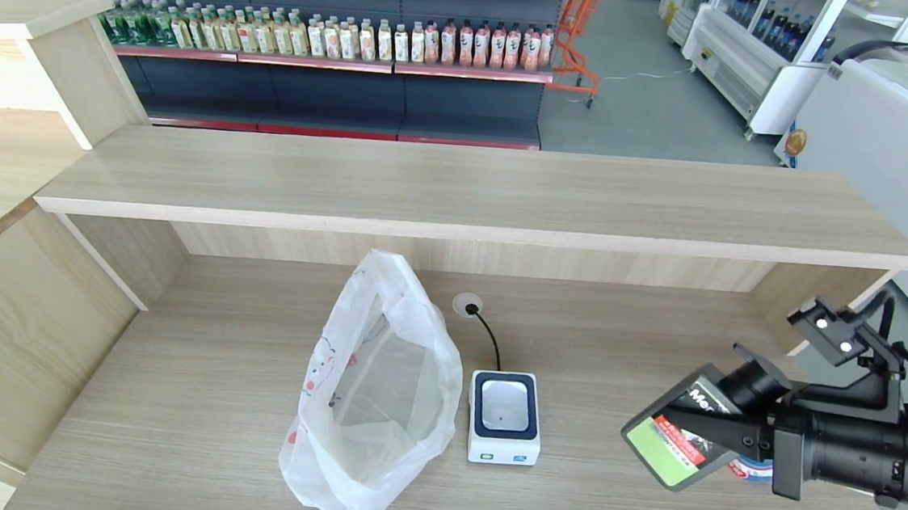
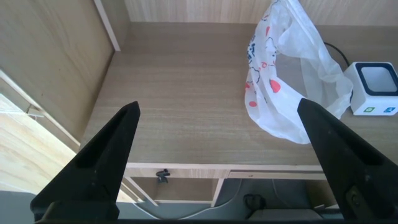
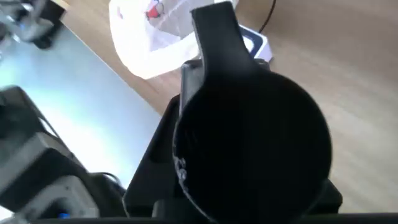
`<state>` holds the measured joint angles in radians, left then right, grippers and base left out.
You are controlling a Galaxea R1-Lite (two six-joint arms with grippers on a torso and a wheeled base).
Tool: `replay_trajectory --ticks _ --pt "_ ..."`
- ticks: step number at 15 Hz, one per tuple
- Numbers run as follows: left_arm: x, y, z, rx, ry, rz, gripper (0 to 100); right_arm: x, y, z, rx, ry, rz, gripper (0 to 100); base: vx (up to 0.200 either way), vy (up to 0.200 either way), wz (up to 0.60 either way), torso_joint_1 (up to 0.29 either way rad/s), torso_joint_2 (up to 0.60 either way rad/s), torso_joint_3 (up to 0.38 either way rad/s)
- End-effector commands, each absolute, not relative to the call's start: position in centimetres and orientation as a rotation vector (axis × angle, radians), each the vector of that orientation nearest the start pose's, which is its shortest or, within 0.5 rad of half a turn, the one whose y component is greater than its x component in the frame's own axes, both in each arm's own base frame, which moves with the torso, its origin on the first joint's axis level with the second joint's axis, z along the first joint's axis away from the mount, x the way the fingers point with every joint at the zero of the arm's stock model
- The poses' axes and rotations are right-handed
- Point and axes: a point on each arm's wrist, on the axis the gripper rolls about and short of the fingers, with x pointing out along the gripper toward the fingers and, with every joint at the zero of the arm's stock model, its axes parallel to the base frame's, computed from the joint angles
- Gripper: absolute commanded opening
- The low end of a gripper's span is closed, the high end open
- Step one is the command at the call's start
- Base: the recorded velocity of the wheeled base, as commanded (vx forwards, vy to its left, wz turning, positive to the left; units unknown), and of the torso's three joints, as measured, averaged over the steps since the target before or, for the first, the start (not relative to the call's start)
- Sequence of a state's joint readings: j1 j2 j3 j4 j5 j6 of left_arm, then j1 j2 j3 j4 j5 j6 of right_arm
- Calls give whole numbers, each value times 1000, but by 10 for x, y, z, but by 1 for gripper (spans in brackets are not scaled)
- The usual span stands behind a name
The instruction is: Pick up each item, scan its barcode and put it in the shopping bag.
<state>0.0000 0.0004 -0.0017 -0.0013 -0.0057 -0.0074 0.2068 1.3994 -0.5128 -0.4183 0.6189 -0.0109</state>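
Pinching a dark package (image 1: pixel 674 447) with a green and red face in the right claw (image 1: pixel 721 414), raised over the right end of the counter (image 1: pixel 208 398), well apart from the scanner (image 1: pixel 504 417) and farther yet from the shopping bag (image 1: pixel 375 387). Left claw (image 2: pixel 219 109) spread wide and empty, hanging over the counter's near edge, to the left of the bag.

Probably next: carrying the package across to the scanner window. Main risk a missed read: cannot tell the barcode's face from here, so may arrive turned away from the glass. Gripped across the middle, with little of the package sticking out past the fingertips; could twist or slip under a quick swing or a wrist roll. Beyond that, a soft, slumped bag standing just beside the scanner, mouth sagging and held open by nothing. Could catch on the rim, fold shut or tip over under a low entry or an early drop. Worth watching the scanner cable (image 1: pixel 488 335) too, though lying behind the scanner, away from the direct path.
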Motion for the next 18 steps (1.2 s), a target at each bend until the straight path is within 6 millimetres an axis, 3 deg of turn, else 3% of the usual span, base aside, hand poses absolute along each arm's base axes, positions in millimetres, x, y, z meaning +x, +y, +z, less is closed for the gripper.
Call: replay_trajectory --ticks 1,6,15,18 --pt "-23 0 76 -8 -3 -6 100 233 79 153 317 657 795 0 0 0 0 0 0 0" --pt "-23 0 76 -8 -3 -6 100 274 85 100 352 806 745 0 0 0 0 0 0 0" --pt "-23 0 76 -8 -3 -6 100 323 121 85 286 739 765 0 0 0 0 0 0 0" --pt "-23 0 76 -6 -3 -6 100 329 133 83 274 731 791 0 0 0 0 0 0 0"
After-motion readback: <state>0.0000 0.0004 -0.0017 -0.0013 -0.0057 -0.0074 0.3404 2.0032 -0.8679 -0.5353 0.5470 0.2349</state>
